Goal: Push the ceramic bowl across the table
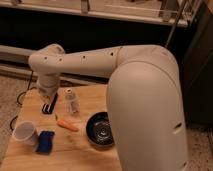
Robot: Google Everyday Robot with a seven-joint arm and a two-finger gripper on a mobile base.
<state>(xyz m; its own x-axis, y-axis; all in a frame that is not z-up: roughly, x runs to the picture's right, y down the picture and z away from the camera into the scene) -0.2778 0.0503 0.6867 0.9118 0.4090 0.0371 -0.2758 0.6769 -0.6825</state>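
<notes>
Whether the jaws are spread or pressed together I cannot tell; the gripper (49, 106) points down at the back left of the tabletop (75, 152), just beside a small clear bottle (73, 103). An orange carrot (66, 124) lies between it and the ceramic bowl (101, 131), which sits well apart at the right, partly behind the robot's arm (145, 100)
</notes>
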